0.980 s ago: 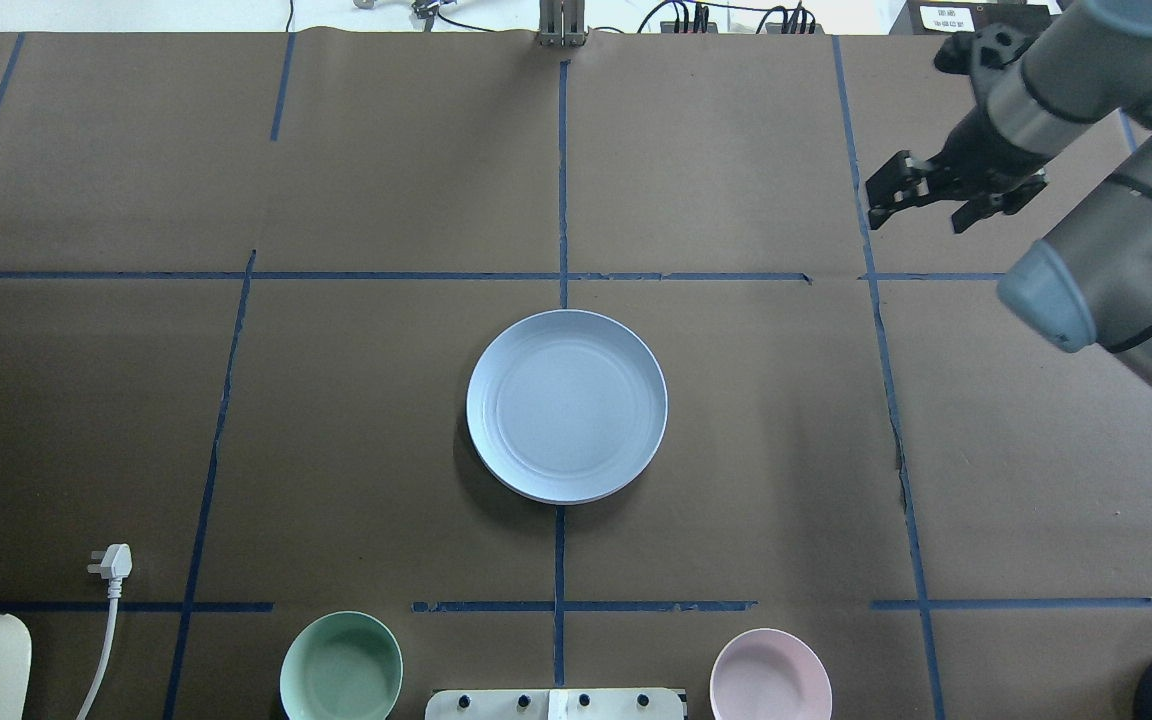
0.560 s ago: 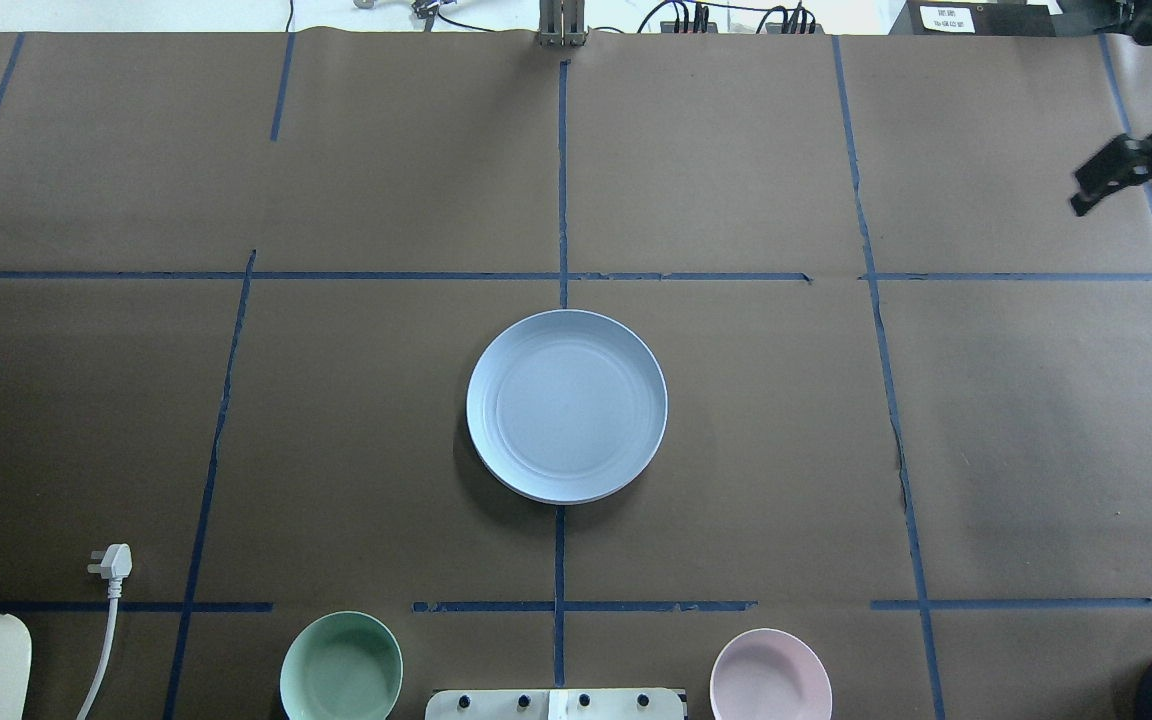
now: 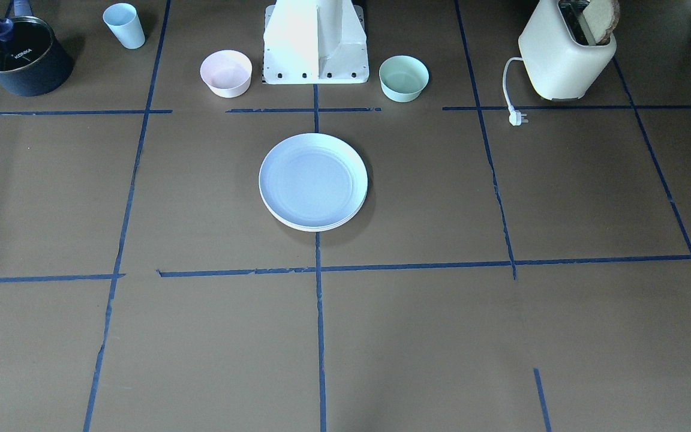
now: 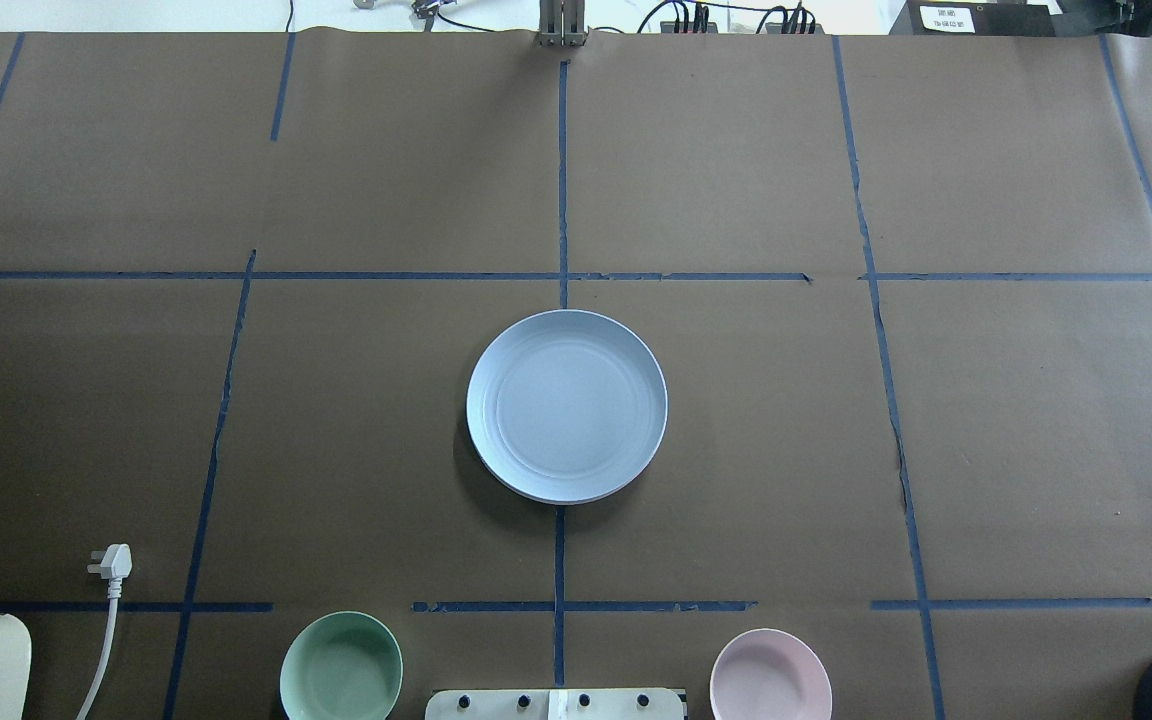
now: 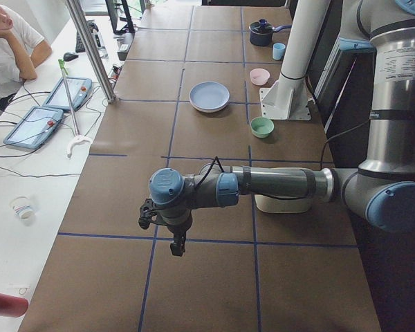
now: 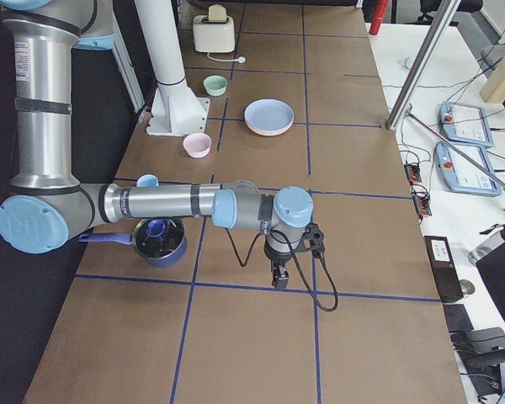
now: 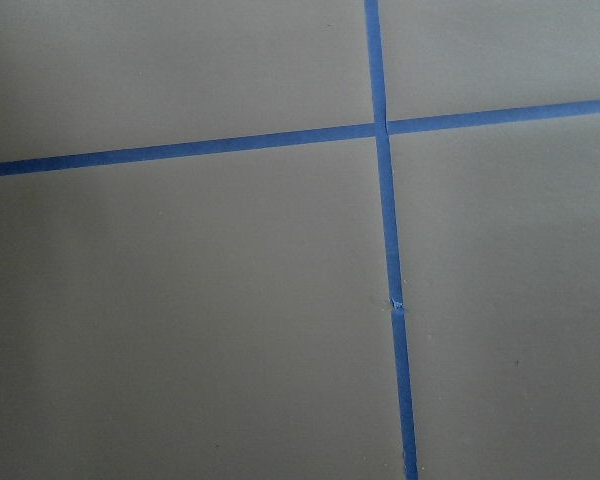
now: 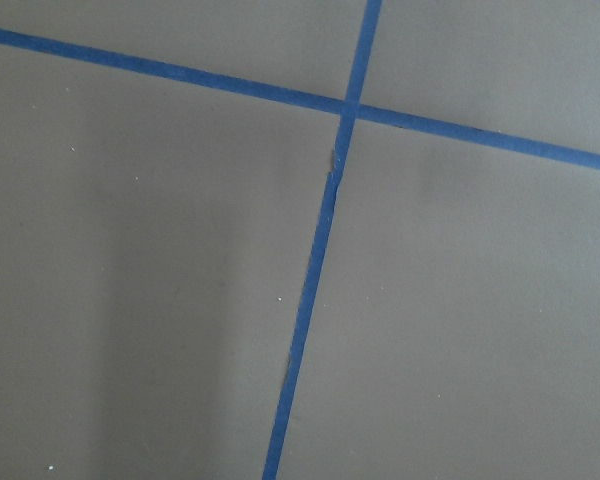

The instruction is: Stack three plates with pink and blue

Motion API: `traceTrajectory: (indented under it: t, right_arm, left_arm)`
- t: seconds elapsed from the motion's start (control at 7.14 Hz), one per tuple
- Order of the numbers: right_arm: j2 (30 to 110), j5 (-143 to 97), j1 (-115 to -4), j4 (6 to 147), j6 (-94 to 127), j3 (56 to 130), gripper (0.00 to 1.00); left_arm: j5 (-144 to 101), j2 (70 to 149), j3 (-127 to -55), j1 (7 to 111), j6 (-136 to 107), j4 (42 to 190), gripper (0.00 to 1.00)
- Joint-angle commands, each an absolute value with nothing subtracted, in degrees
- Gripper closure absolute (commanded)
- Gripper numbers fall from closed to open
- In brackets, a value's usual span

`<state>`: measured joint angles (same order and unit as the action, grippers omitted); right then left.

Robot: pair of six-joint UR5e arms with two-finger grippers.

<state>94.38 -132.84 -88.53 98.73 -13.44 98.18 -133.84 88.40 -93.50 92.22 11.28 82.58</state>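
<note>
The table (image 4: 936, 400), papered brown and taped into blue squares, fills every view. My left arm (image 5: 277, 183) reaches over its left end and my right arm (image 6: 168, 202) over its right. The left gripper (image 5: 177, 247) and right gripper (image 6: 279, 278) point down above bare paper, and I cannot tell whether either is spread or pressed together. The blue plate (image 4: 566, 405) lies at the table's centre. From the front, paler rims show beneath it, perhaps other plates. Seen from overhead, the green bowl (image 4: 341, 668) sits at seven o'clock from it and the pink bowl (image 4: 770, 675) at five.
</note>
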Motion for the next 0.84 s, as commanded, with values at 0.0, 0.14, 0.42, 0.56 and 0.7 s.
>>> traceTrajectory:
  t: [0.0, 0.14, 0.42, 0.56, 0.7]
  right_arm:
    - [95.3, -133.0, -88.9, 98.6, -13.5, 98.3, 0.00]
    - [95.2, -133.0, -88.9, 98.4, -12.7, 98.3, 0.00]
    - [95.2, -133.1, -88.9, 98.3, -12.7, 98.3, 0.00]
    - [95.2, -133.1, -88.9, 98.3, -12.7, 98.3, 0.00]
    - [95.2, -133.1, -88.9, 98.3, -12.7, 98.4, 0.00]
  left_arm:
    - [-133.7, 88.0, -93.5, 92.2, 11.3, 82.6, 0.00]
    - [-133.8, 86.9, -93.9, 92.2, 11.3, 82.6, 0.00]
    - [-133.8, 86.7, -94.0, 92.2, 11.2, 82.7, 0.00]
    - [-133.8, 86.7, -94.0, 92.2, 11.1, 82.7, 0.00]
    - [-133.8, 86.7, -93.9, 92.2, 11.2, 82.7, 0.00]
